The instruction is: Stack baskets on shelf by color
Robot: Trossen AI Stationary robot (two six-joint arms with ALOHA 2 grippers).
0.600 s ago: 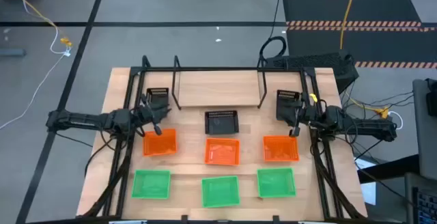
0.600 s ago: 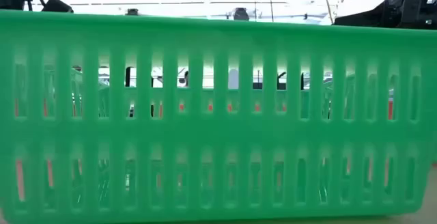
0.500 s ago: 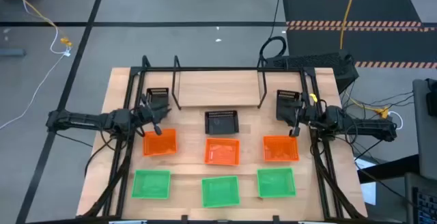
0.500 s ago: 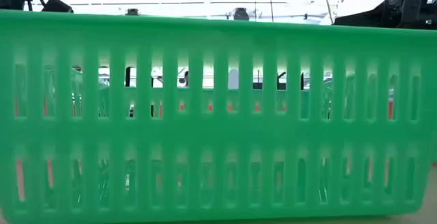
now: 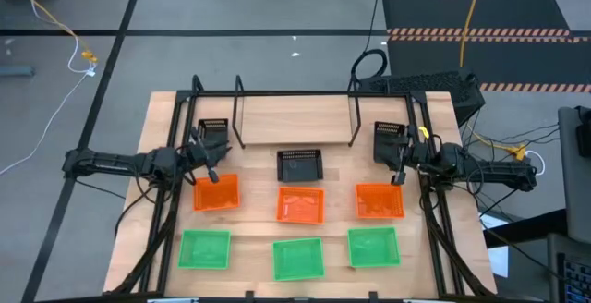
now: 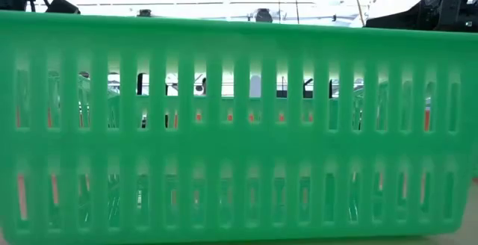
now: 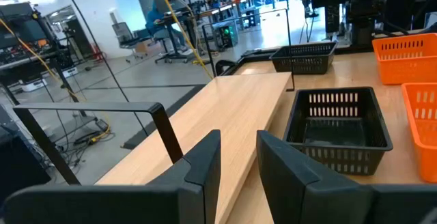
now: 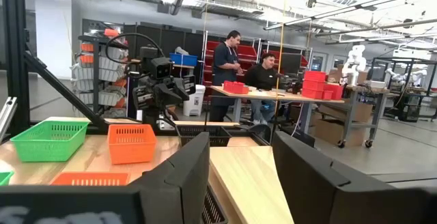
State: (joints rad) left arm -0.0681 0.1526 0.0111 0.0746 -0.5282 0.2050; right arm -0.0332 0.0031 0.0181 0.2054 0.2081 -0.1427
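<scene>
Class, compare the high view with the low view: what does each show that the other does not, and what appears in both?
Only the high view shows the full layout: three black baskets, e.g. the middle one, three orange ones, the empty shelf, and the left gripper and right gripper, both empty.

Only the low view shows the slotted side wall of a green basket close up, filling the picture.

Both show green baskets; orange shows through the slots.

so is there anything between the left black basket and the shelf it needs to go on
Nothing visible but the shelf's left black upright. The left black basket sits on the table just outside the shelf's left black upright, with the bare shelf beyond it. The left gripper hovers beside the basket.
</scene>
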